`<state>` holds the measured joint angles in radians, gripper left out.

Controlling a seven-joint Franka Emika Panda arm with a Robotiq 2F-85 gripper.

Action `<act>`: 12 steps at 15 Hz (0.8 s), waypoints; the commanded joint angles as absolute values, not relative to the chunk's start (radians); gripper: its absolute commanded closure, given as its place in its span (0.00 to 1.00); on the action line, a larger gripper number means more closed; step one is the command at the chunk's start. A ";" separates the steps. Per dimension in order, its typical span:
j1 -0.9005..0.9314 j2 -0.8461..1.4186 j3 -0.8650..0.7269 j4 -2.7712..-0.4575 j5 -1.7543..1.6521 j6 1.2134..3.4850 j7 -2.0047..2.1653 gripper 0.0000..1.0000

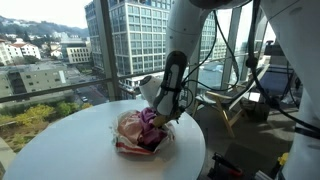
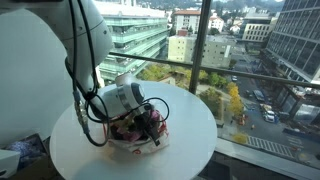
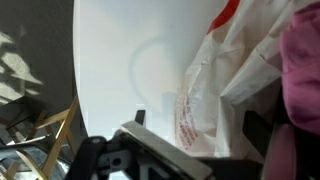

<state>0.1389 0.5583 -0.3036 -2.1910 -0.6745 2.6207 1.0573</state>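
A white plastic bag with red print (image 1: 128,140) lies on the round white table (image 1: 70,145), with pink and purple cloth (image 1: 150,126) bunched in it. My gripper (image 1: 163,118) is lowered onto the bag's edge nearest the arm. In an exterior view the gripper (image 2: 150,122) sits right over the bag (image 2: 128,137) on the table (image 2: 190,120). In the wrist view the two fingers (image 3: 200,125) are spread wide, with the bag's plastic (image 3: 215,90) between them and the pink cloth (image 3: 305,70) at the right edge. The jaws are open.
A wooden chair (image 1: 225,108) stands just past the table's edge beside the arm; its frame also shows in the wrist view (image 3: 60,125). Floor-to-ceiling windows (image 1: 60,40) surround the table. A blue object (image 2: 25,150) lies at the lower left.
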 commanded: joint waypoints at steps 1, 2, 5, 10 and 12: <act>0.176 0.588 -0.344 -2.196 -0.736 2.741 1.137 0.00; 0.191 0.599 -0.358 -2.191 -0.749 2.737 1.150 0.00; 0.208 0.604 -0.372 -2.193 -0.775 2.725 1.161 0.34; 0.240 0.572 -0.365 -2.202 -0.780 2.663 1.146 0.73; 0.249 0.547 -0.345 -2.206 -0.783 2.605 1.115 0.88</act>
